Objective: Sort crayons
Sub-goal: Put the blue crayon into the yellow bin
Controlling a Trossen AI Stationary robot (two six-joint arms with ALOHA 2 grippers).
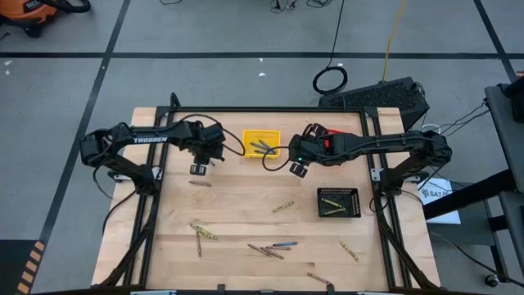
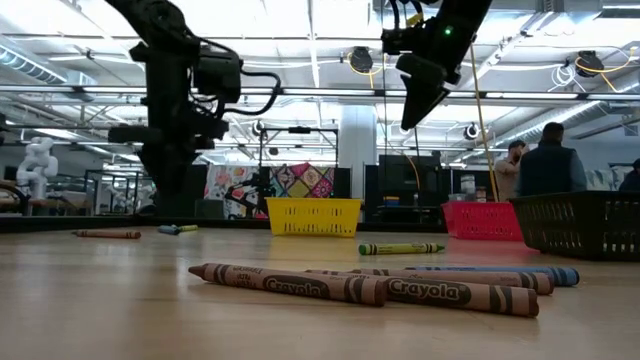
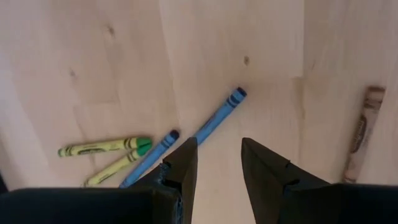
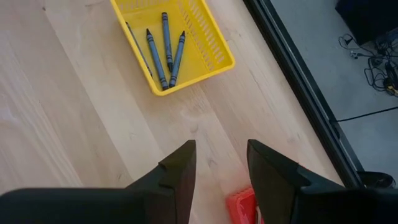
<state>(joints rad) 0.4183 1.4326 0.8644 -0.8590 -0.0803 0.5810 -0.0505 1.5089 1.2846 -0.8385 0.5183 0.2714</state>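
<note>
Crayons lie scattered on the wooden table: a brown-red group [image 1: 266,250], a blue one [image 1: 285,244] and yellow-olive ones [image 1: 203,232]. My left gripper [image 1: 199,169] points down, open, over the far left of the table. Just beyond its fingertips [image 3: 217,152] lie two blue crayons [image 3: 217,115], two yellow-green crayons [image 3: 102,147] and a brown one [image 3: 360,134]. It touches none of them. My right gripper [image 1: 297,169] hangs open and empty [image 4: 221,155] above the table between the yellow basket [image 4: 205,37] and the red basket [image 4: 242,205].
The yellow basket [image 1: 262,143] holds several blue-grey crayons [image 4: 165,46]. A black basket [image 1: 338,202] at the right holds yellow-olive crayons. The red basket [image 2: 480,220] sits under the right arm. Bare wood lies in the middle. People stand in the room beyond [image 2: 545,165].
</note>
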